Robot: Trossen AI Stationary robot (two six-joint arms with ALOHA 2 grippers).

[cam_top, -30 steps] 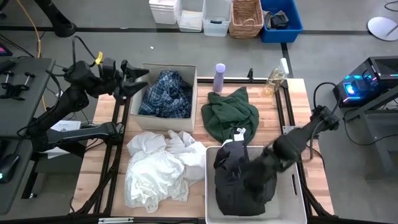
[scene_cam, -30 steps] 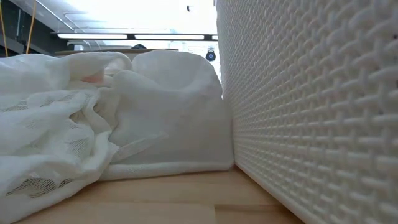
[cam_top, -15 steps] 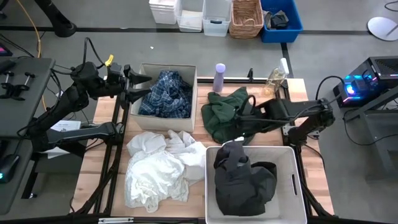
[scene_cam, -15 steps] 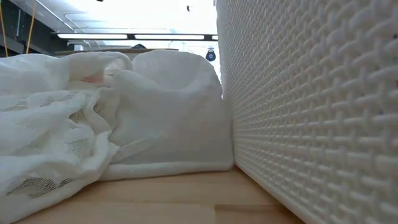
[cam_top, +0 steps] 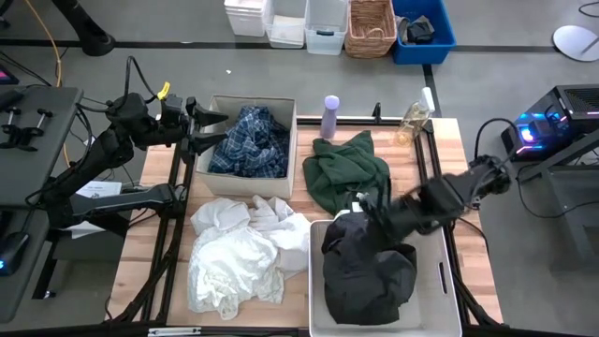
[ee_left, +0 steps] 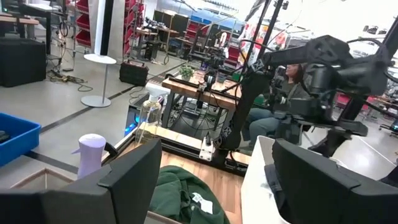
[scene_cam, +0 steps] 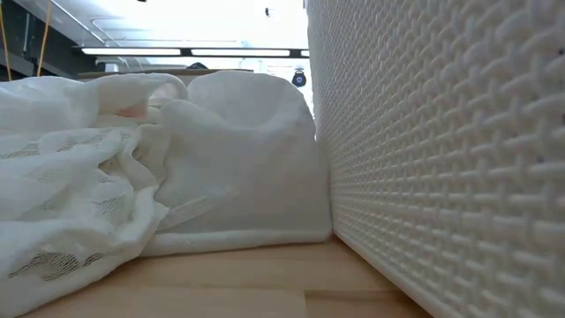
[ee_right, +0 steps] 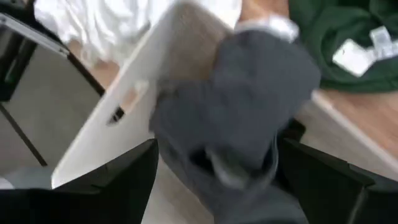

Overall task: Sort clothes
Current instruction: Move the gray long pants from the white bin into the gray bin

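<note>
A dark grey top (cam_top: 360, 267) lies heaped in the white plastic bin (cam_top: 442, 281) at the table's near right. My right gripper (cam_top: 372, 211) is open over the top's far end (ee_right: 249, 93), one finger on either side. A dark green top (cam_top: 344, 168) lies on the table beyond the bin. A blue-and-white plaid shirt (cam_top: 251, 140) fills a tan box (cam_top: 213, 101). Several white pieces (cam_top: 239, 253) lie heaped on the table left of the bin and also show in the low view (scene_cam: 132, 177). My left gripper (cam_top: 213, 129) is open and empty at the box's left rim. My right gripper comes at the dark grey top from above, slanting from the table's right. I cannot tell whether its fingers touch the cloth.
A lavender bottle (cam_top: 330, 117) and a clear bottle (cam_top: 412, 120) stand at the table's far edge. The bin's woven wall (scene_cam: 441, 132) fills the right of the low view. Baskets and bins stand on the floor beyond the table.
My right gripper has swung from above the bin toward the far edge over the green top, then come back toward the near edge over the bin's far end. The dark grey top stays in the bin.
</note>
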